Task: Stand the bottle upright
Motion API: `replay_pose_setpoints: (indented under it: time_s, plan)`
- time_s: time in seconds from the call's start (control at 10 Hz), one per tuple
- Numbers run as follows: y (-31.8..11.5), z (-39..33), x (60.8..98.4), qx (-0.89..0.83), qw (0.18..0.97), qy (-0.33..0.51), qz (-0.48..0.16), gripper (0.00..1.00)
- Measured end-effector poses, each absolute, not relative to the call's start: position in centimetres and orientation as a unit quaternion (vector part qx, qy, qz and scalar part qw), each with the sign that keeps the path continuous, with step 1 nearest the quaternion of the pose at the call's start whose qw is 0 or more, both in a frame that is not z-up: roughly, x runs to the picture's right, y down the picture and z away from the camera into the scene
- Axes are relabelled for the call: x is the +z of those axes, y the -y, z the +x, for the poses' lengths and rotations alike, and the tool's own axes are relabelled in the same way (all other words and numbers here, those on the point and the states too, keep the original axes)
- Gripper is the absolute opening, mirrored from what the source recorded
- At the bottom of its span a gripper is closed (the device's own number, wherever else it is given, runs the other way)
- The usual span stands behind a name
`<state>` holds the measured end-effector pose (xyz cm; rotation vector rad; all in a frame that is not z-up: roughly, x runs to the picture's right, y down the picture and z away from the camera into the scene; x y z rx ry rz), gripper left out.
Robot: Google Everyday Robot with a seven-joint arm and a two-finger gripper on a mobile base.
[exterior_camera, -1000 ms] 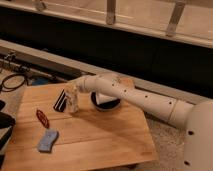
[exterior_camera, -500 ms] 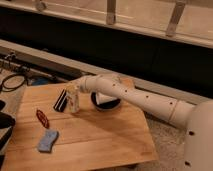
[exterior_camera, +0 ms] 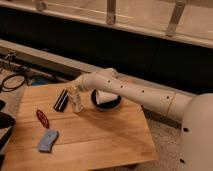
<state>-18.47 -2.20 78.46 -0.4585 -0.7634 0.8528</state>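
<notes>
— On the wooden table (exterior_camera: 100, 140), what is seen, and where is the bottle found?

— The bottle (exterior_camera: 76, 101), small, pale and translucent, is seen standing roughly upright near the table's far-left part, its base resting on the wood. A flat black ribbed block (exterior_camera: 61, 100) is laid just beside it on the left, and a black bowl (exterior_camera: 106, 102) is set just beside it on the right.

— And the gripper?

— The gripper (exterior_camera: 73, 91) is held at the bottle's upper end, at the tip of the white arm (exterior_camera: 135, 92), which is stretched in from the right and passes over the bowl. Whether the bottle is pinched or merely touched cannot be told.

— What else is placed on the table?

— A blue sponge (exterior_camera: 48, 140) is laid near the front-left corner. A small red object (exterior_camera: 42, 118) is placed between the sponge and the block, apart from both. Black cables (exterior_camera: 15, 80) are seen on the floor beyond the table's left edge.
</notes>
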Motion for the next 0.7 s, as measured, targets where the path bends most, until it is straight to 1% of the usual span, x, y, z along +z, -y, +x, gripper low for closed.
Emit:
replay_pose_setpoints:
  time_s: [0.3, 0.5, 0.6, 0.7]
  plan:
    - [2.0, -17.1, 79.1, 0.433, 0.782, 0.401, -0.202, 0.7]
    - [1.9, -18.5, 78.4, 0.419, 0.79, 0.396, -0.207, 0.54]
    - [1.7, -19.0, 78.4, 0.417, 0.792, 0.392, -0.21, 0.5]
    - [1.8, -18.9, 78.4, 0.421, 0.79, 0.394, -0.209, 0.49]
